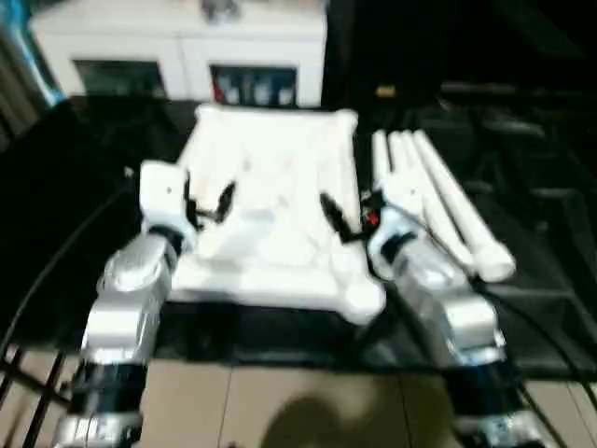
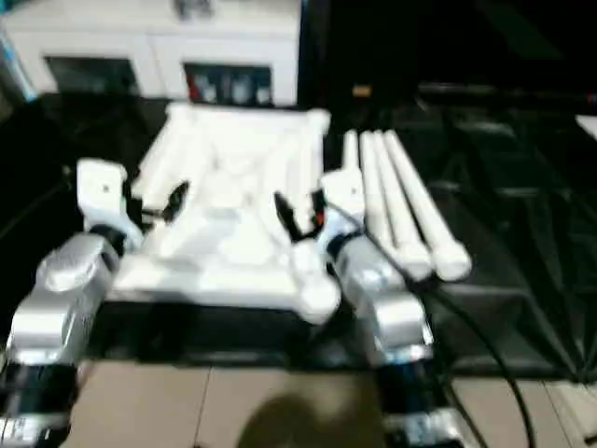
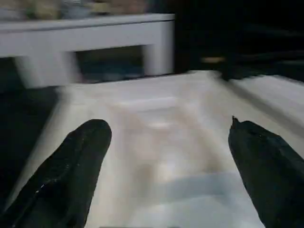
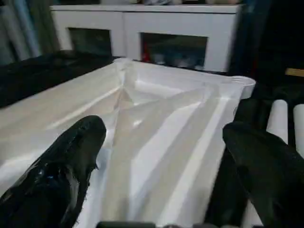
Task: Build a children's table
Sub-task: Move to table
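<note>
The tabletop [image 1: 270, 201] is lying ribbed side up on the black surface [image 1: 75, 187], with the legs [image 1: 448, 210] resting just beside it (on the robot's right). The left gripper [image 1: 207, 203] and right gripper [image 1: 347, 219] are being held over it, jaws released and empty.

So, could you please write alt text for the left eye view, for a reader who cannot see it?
A white children's table top lies underside up on a black work table, with the robot's left hand and right hand open above it. White tubular legs lie loose to its right; a white cabinet stands behind.
</note>
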Tool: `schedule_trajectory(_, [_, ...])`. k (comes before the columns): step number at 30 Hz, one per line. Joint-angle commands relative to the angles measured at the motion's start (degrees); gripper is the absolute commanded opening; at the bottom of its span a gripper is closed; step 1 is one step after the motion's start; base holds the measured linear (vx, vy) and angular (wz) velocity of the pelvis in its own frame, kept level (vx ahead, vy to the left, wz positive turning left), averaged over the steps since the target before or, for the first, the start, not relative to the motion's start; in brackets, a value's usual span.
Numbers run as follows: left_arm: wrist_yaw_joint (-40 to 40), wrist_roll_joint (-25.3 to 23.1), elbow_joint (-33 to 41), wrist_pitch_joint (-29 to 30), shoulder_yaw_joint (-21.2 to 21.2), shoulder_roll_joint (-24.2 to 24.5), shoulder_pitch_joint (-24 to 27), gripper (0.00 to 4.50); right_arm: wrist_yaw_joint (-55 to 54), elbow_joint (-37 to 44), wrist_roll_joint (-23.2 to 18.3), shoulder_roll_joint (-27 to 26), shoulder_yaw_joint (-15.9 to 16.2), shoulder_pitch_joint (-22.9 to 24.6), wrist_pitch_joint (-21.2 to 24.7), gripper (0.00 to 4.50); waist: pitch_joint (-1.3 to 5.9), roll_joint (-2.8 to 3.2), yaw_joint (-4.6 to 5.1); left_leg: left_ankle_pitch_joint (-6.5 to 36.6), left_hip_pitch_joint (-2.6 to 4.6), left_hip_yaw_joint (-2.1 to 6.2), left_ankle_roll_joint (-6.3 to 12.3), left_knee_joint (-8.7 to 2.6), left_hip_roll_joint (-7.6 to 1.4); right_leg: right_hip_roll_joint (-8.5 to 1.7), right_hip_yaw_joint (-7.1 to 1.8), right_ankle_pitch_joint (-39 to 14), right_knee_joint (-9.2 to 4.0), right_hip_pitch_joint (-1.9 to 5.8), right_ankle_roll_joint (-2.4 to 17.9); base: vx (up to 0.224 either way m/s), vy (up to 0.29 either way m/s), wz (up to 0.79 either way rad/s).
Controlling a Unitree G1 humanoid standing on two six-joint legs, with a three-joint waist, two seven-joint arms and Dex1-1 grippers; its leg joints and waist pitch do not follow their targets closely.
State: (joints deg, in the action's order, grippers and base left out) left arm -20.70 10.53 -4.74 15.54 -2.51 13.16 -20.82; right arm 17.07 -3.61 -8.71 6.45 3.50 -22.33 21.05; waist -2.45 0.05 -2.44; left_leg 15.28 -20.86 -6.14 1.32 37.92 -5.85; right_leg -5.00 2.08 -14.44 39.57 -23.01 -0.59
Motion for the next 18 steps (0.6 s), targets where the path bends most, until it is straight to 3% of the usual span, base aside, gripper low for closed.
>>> schedule_trajectory(1, [-7.4,3.2,1.2,0.7,1.7,1.9,-0.5,4.46,5.0,2.6,-1.6,1.6,0.6,-0.3,1.3,4.5,4.31,-1.03,-2.14,-10.3,-2.6,0.93,3.22,-2.68,-2.68,-6.4,-5.02,23.9,-4.66,6.51,7.7,0.031,-0.104,0.04])
schedule_trajectory(2, [-11.7,4.8,1.3,0.5,2.5,2.7,-0.7,4.46,7.8,3.6,-2.1,3.4,1.4,0.0,1.6,4.5,4.41,-0.11,-1.68,-16.5,-1.9,0.81,0.95,-3.46,-3.01,-3.46,-3.12,34.8,-3.16,5.48,8.5,0.023,-0.084,-0.01])
schedule_trajectory(3, [-12.9,5.1,1.1,1.1,2.8,3.1,-0.9,4.46,8.7,3.9,-2.2,4.1,1.7,0.1,1.7,4.5,4.54,0.1,-1.41,-18.1,-1.57,0.73,0.84,-3.43,-3.21,-2.76,-2.71,38.1,-2.88,5.06,8.8,-0.003,-0.056,-0.01])
schedule_trajectory(4, [-15.6,4.9,0.1,1.5,4.0,4.0,-1.6,4.46,11.0,4.6,-2.5,5.8,2.4,0.3,1.8,4.5,4.31,0.64,-1.05,-16.3,-1.14,0.67,-0.07,-3.82,-3.68,-2.24,-2.15,35.9,-3.26,4.82,10.2,-0.003,-0.056,-0.01])
schedule_trajectory(5, [-17.6,4.5,-1.0,1.6,5.0,4.8,-2.3,4.46,13.0,5.1,-2.8,7.3,2.9,0.5,2.1,4.5,4.11,0.9,-0.94,-13.9,-1.04,0.81,-0.57,-4.17,-4.06,-2.26,-2.04,31.9,-3.64,4.81,11.0,0.0,0.0,0.0])
schedule_trajectory(6, [-19.8,4.5,-2.0,1.8,5.9,5.4,-3.0,4.46,14.9,5.8,-3.1,8.9,3.3,0.8,2.5,4.5,3.67,1.0,-0.82,-7.3,-0.57,0.79,-1.37,-4.89,-4.81,-2.34,-2.02,20.8,-4.63,4.68,12.6,0.0,0.0,0.0])
schedule_trajectory(7, [-22.5,4.1,-3.2,1.5,7.2,6.2,-3.8,4.46,17.1,6.5,-3.9,10.6,3.4,1.1,3.3,4.5,3.29,1.49,-0.86,-1.5,-0.02,0.65,-2.38,-5.56,-5.33,-2.43,-1.98,10.7,-5.73,4.74,13.8,0.0,0.0,0.0])
schedule_trajectory(8, [-24.9,4.1,-3.9,1.4,8.1,6.7,-4.3,4.46,18.9,7.2,-4.6,11.9,3.5,1.4,3.8,4.5,3.16,1.44,-0.85,2.0,0.75,0.4,-2.77,-6.0,-6.23,-2.78,-2.13,6.0,-6.12,4.23,15.4,0.0,0.0,0.0])
schedule_trajectory(9, [-27.5,4.4,-4.6,1.8,9.2,7.2,-5.0,4.46,20.8,8.0,-5.3,13.5,3.5,1.7,4.3,4.5,2.87,1.74,-0.74,3.4,0.63,0.12,-2.67,-6.23,-6.11,-2.62,-2.12,3.5,-6.53,4.31,15.5,-0.065,0.016,0.11])
schedule_trajectory(10, [-32.2,3.6,-6.3,0.0,11.8,8.5,-6.1,4.46,24.4,9.4,-6.3,16.7,3.6,2.1,5.4,4.5,2.51,1.54,-1.04,7.6,1.27,-0.57,-3.11,-6.53,-6.49,-2.62,-2.3,-2.5,-7.31,3.64,15.3,-0.065,0.016,0.11])
schedule_trajectory(11, [-32.3,3.5,-6.4,-0.2,11.9,8.5,-6.1,4.46,24.5,9.4,-6.3,16.8,3.6,2.1,5.4,4.5,2.14,1.3,-1.0,10.7,1.43,-0.97,-3.69,-6.78,-6.62,-2.8,-2.66,-7.6,-7.6,3.38,15.0,-0.064,0.015,0.12])
schedule_trajectory(12, [-33.7,2.8,-7.1,-1.5,13.0,9.0,-6.5,4.3,25.7,9.9,-6.5,17.9,3.7,2.3,5.7,4.5,1.84,2.06,-0.87,12.3,1.35,-1.1,-4.16,-6.91,-6.45,-2.84,-2.76,-10.9,-7.92,3.3,14.7,-0.056,0.014,0.03])
schedule_trajectory(13, [-37.6,1.6,-9.9,-4.9,15.1,9.9,-7.3,4.19,28.9,11.1,-6.4,20.9,4.2,2.9,6.2,4.5,1.46,1.93,-0.65,16.0,1.61,-1.3,-4.99,-7.16,-6.37,-2.9,-2.72,-19.0,-8.94,3.24,12.6,-0.056,0.014,0.03])
schedule_trajectory(14, [-37.9,1.5,-10.1,-5.1,15.3,10.0,-7.4,4.11,29.1,11.2,-6.4,21.1,4.3,3.0,6.3,4.5,1.94,1.64,-0.7,15.0,1.51,-1.14,-5.37,-7.24,-6.61,-3.24,-2.95,-20.2,-8.76,3.6,11.1,0.0,0.0,0.0])
schedule_trajectory(15, [-42.0,0.0,-13.3,-8.2,17.3,10.8,-8.1,4.11,31.4,12.5,-6.4,23.7,4.8,3.7,6.8,4.5,2.09,2.66,-0.72,13.6,1.42,-1.09,-5.29,-7.2,-6.54,-3.24,-3.01,-18.7,-8.7,3.55,11.1,0.0,0.0,0.0])
schedule_trajectory(16, [-44.1,-1.0,-15.5,-9.8,18.4,11.2,-8.7,4.06,32.3,13.1,-6.5,24.8,5.1,4.1,7.2,4.5,2.09,2.2,-0.64,10.4,1.05,-1.35,-4.28,-7.1,-6.47,-2.98,-3.18,-14.7,-8.91,3.6,11.3,0.0,0.0,0.0])
schedule_trajectory(18, [-47.2,-1.4,-19.1,-11.6,19.1,11.1,-9.7,3.81,33.1,14.0,-6.6,26.2,5.4,4.7,7.9,4.5,2.31,2.54,-0.52,8.5,0.53,-1.29,-3.91,-7.02,-6.43,-3.1,-3.03,-13.1,-8.44,3.95,12.0,0.0,0.0,0.0])
